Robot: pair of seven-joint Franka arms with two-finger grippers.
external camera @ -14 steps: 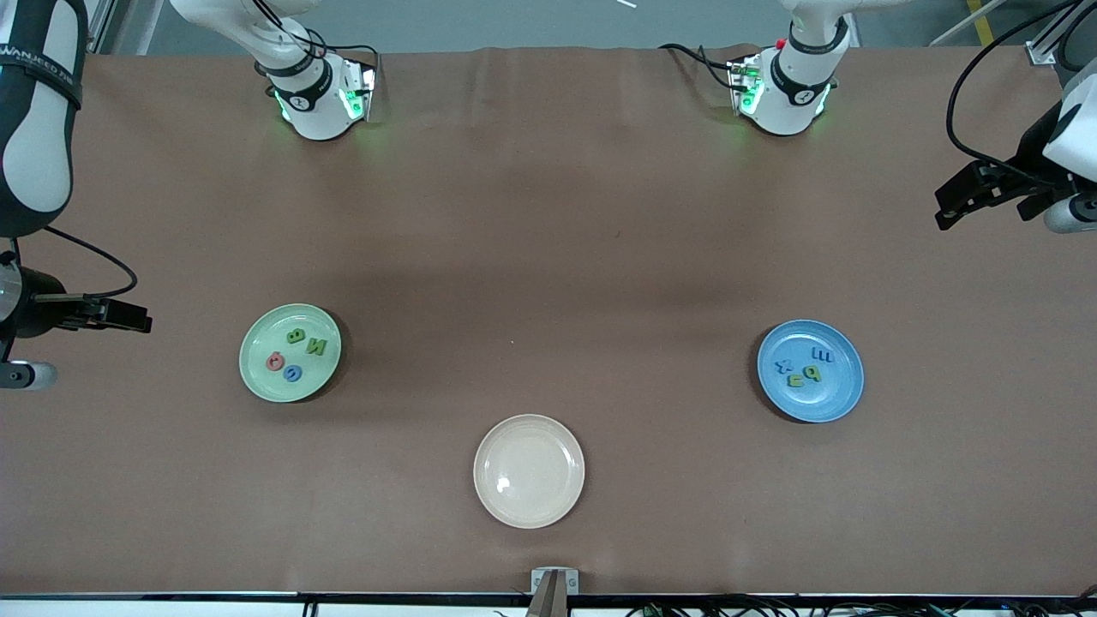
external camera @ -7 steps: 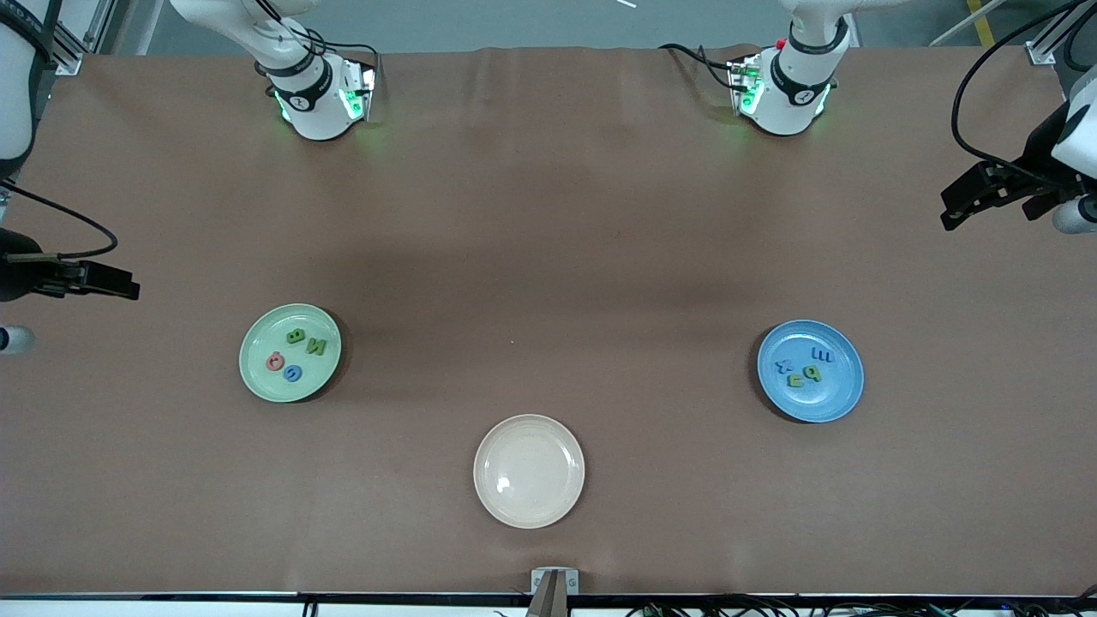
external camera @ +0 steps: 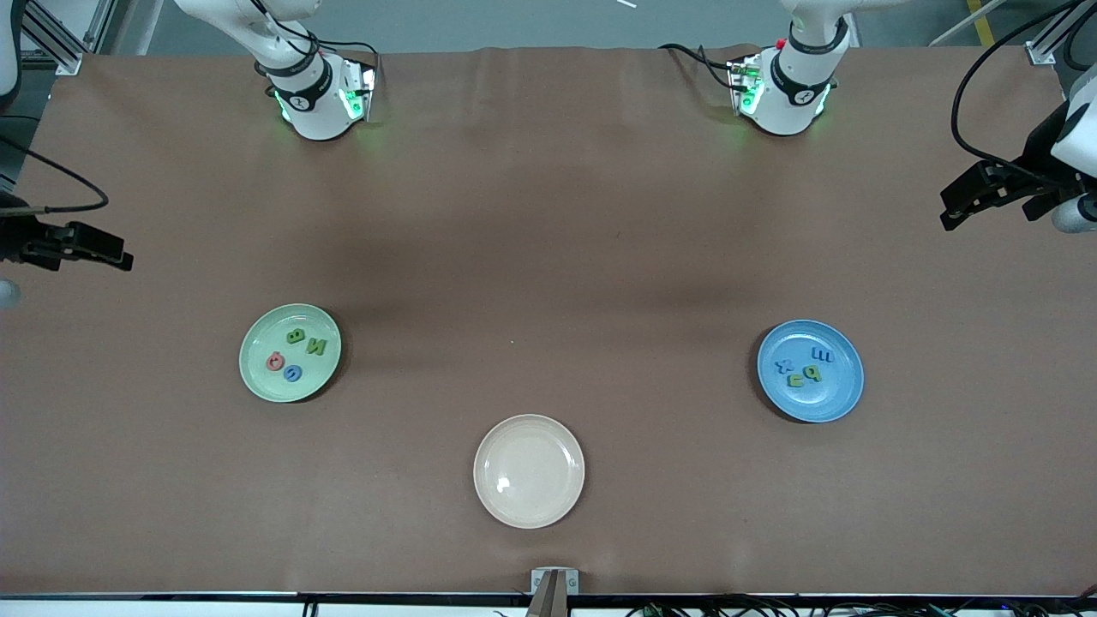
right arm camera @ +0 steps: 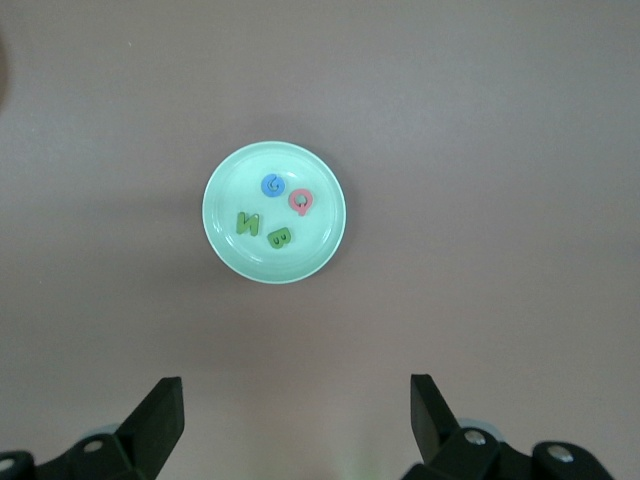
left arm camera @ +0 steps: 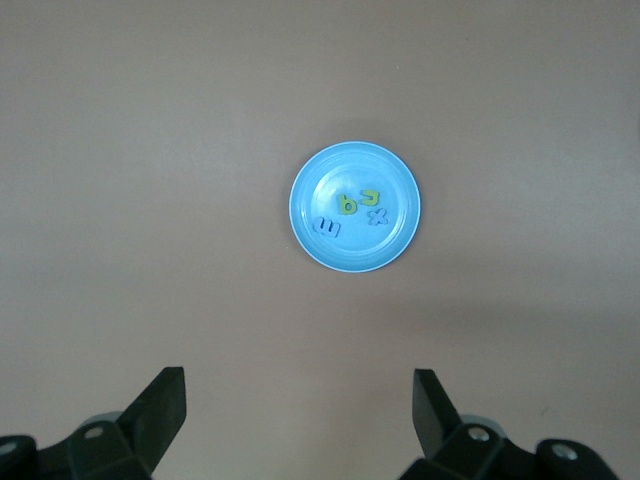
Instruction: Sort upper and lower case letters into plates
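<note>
Nearest the front camera, a cream plate (external camera: 529, 470) is seen lying bare on the brown tabletop (external camera: 548, 240), about midway between the two ends.

Farther from the camera, the mint green plate (external camera: 290, 352) is set toward the right arm's end. Four foam letters are held in it: a green B (external camera: 296, 336), a green N (external camera: 316, 347), a red round letter (external camera: 275, 362) that may be a Q, and a blue G (external camera: 293, 373). In the right wrist view the same plate (right arm camera: 274, 212) is shown with the blue G (right arm camera: 273, 185) and the red letter (right arm camera: 301, 203) side by side, and the green N (right arm camera: 247, 222) and B (right arm camera: 280, 237) beside them.

At about the same depth, toward the left arm's end, the blue plate (external camera: 810, 370) is placed. A blue m (external camera: 822, 355), a blue x (external camera: 783, 367), a yellow-green letter (external camera: 811, 374) like a p or b, and a yellow-green hooked letter (external camera: 795, 380) that cannot be read are carried in it.

The right gripper (external camera: 86, 247) is held over the tabletop's edge at the right arm's end, released, with its jaws spread and nothing between them. The left gripper (external camera: 973, 199) is held over the left arm's end, likewise released and grasping nothing.

Farthest away, the two white arm bases are mounted, each lit green
</note>
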